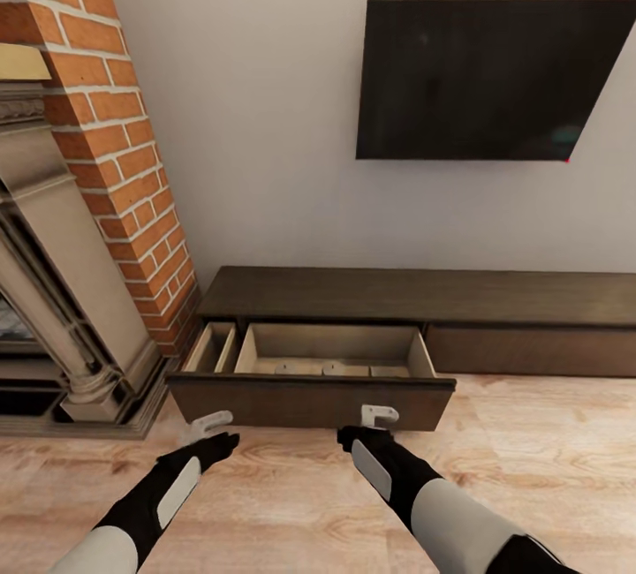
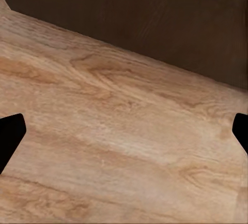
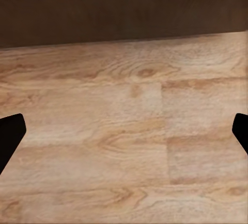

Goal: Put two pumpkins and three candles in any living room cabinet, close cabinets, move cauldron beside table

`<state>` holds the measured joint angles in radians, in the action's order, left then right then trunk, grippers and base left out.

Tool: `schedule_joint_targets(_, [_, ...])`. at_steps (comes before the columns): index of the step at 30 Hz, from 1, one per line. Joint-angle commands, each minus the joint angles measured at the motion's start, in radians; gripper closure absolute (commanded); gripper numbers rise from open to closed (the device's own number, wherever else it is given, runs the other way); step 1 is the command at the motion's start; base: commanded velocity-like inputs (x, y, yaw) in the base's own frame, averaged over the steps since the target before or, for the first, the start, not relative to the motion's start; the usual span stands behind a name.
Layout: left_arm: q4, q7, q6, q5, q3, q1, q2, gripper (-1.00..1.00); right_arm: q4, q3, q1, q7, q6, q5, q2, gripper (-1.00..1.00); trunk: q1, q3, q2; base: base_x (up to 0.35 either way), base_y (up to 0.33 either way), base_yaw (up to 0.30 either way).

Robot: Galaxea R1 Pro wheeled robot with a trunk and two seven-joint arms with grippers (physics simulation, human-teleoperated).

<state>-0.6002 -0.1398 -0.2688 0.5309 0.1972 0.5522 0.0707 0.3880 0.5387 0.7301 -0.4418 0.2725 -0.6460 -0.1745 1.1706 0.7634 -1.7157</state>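
The long low dark-brown wooden cabinet (image 1: pixel 424 296) runs lengthwise along the white wall under the black wall-mounted screen (image 1: pixel 486 79), its left end by the red brick chimney (image 1: pixel 106 141). One drawer (image 1: pixel 311 397) is pulled out toward the robot, pale inside, with three beige stubby candles (image 1: pixel 334 369) just showing behind its front. Left gripper (image 1: pixel 207 423) and right gripper (image 1: pixel 378 416) hang before that front, both spread wide; the wrist views add pale wood floor (image 2: pixel 119 146) meeting dark cabinet wood
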Motion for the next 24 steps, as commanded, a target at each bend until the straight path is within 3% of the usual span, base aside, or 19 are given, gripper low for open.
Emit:
schedule_joint_targets(1, [0.002, 0.000, 0.014, 0.000, 0.008, 0.000, -0.001, -1.00, -0.001, 0.000, 0.000, 0.000, -0.001, 0.000, 0.000, -1.00, 0.004, 0.003, -0.007, 0.000, 0.000, 0.000])
schedule_joint_targets(7, [0.024, -0.008, 0.098, -0.026, 0.096, 0.000, -0.006, -1.00, -0.003, 0.000, 0.000, 0.000, -0.014, 0.001, 0.000, -1.00, 0.027, 0.022, -0.049, 0.000, 0.000, 0.000])
schedule_joint_targets(14, [0.028, -0.009, 0.175, -0.029, 0.111, 0.000, -0.012, -1.00, -0.059, 0.020, 0.000, 0.000, -0.126, 0.001, 0.000, -1.00, 0.054, 0.044, -0.098, 0.000, 0.000, 0.000])
schedule_joint_targets(19, [0.028, -0.007, 0.183, -0.030, 0.113, 0.000, -0.019, -1.00, -0.109, 0.110, 0.000, 0.001, -0.233, 0.001, 0.000, -1.00, 0.073, 0.060, -0.133, 0.000, 0.000, 0.000])
schedule_joint_targets(21, [0.030, -0.007, 0.187, -0.030, 0.114, 0.000, -0.036, -1.00, -0.113, 0.148, 0.000, 0.001, -0.255, 0.000, 0.000, -1.00, 0.081, 0.066, -0.147, 0.000, 0.000, 0.000])
schedule_joint_targets(24, [0.032, -0.006, 0.207, -0.031, 0.115, 0.000, -0.050, -1.00, -0.115, 0.167, -0.001, 0.000, -0.266, -0.002, 0.000, -1.00, 0.092, 0.075, -0.168, 0.000, 0.000, 0.000])
